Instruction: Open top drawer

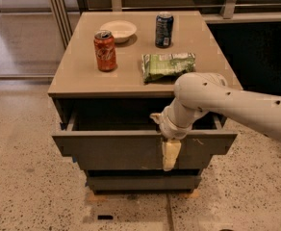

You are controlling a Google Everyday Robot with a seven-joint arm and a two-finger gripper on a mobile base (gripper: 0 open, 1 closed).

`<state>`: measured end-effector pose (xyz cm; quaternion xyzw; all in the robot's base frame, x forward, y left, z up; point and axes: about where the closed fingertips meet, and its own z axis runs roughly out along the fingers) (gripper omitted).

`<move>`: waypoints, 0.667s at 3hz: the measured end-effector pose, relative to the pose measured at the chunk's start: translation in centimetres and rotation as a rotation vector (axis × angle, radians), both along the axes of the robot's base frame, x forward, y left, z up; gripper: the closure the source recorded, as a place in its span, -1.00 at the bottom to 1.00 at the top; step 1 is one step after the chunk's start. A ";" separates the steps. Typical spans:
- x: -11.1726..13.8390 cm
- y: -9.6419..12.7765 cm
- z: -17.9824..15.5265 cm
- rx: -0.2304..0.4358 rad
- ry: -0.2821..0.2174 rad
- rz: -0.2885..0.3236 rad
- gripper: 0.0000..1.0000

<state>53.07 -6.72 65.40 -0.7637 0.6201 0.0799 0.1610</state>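
The top drawer is a wide dark grey-brown panel with pale scratches right of centre. It is pulled out from the cabinet and its dark inside shows behind the front. My white arm reaches in from the right. My gripper hooks over the drawer's top edge right of centre. One pale finger hangs down the outside of the front panel and another tip sits inside the drawer.
On the tan cabinet top stand a red soda can, a white bowl, a dark blue can and a green snack bag. One narrower drawer front sits below. Speckled floor surrounds the cabinet.
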 end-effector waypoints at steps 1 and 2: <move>0.2 0.2 -0.5 -0.021 0.053 0.001 -1.00; 0.2 0.2 -0.5 -0.021 0.054 0.001 -1.00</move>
